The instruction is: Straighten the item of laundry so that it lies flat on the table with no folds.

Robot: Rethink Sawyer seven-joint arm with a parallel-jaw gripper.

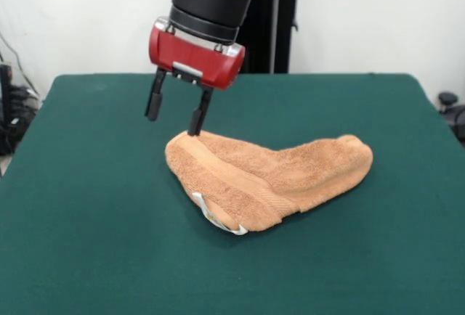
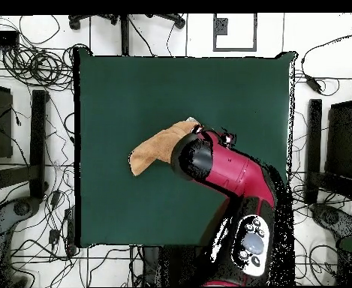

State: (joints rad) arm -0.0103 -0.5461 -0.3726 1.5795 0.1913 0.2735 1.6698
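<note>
The orange-tan towel [image 1: 269, 178] lies folded and bunched in a bent, boot-like shape near the middle of the green table [image 1: 87, 213]. A white tag [image 1: 207, 212] pokes out at its near corner. In the front view, my gripper [image 1: 176, 117] hangs open over the towel's far left end, one fingertip hovering above the cloth edge, the other off to the left above bare felt. Nothing is held between the fingers. From overhead, the towel [image 2: 152, 151] shows left of the red arm [image 2: 227, 171], which hides the gripper and part of the cloth.
Broad green felt surrounds the towel on all sides. Off the table, cables [image 2: 36, 67] and dark equipment stands [image 2: 17, 172] crowd the white floor.
</note>
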